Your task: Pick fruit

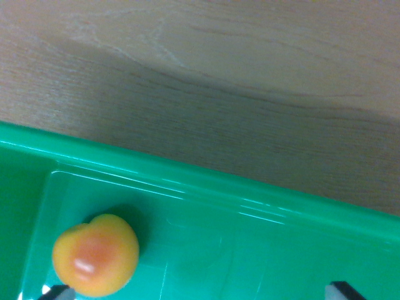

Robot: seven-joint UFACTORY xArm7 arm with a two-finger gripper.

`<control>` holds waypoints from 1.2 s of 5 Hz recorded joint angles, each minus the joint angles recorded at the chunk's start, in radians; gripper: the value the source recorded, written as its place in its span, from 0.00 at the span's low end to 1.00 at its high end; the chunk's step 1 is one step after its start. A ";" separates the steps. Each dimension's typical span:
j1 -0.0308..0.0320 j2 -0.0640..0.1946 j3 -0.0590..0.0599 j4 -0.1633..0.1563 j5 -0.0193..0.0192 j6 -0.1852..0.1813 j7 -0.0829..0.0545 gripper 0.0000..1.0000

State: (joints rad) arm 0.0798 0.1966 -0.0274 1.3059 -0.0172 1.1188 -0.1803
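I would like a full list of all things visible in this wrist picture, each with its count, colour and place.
fruit: one, orange-yellow with a redder patch, peach-like, lying inside the tray at the wrist view's lower left.
tray: one, glossy green plastic, filling the lower part of the picture; its rim runs slanting from the left edge down toward the right.
table: one, light wood grain, across the upper part of the picture, partly in shadow next to the tray rim.
gripper: only two dark fingertips show at the bottom edge, one beside the fruit and one at the lower right; they stand wide apart, holding nothing.
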 joint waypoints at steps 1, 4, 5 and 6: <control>0.0064 0.016 0.008 -0.030 0.0075 -0.047 -0.020 0.00; 0.0126 0.032 0.015 -0.059 0.0146 -0.092 -0.038 0.00; 0.0190 0.048 0.023 -0.088 0.0220 -0.139 -0.058 0.00; 0.0190 0.048 0.023 -0.088 0.0220 -0.139 -0.058 0.00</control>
State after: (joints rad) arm 0.0988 0.2446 -0.0043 1.2176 0.0048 0.9794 -0.2380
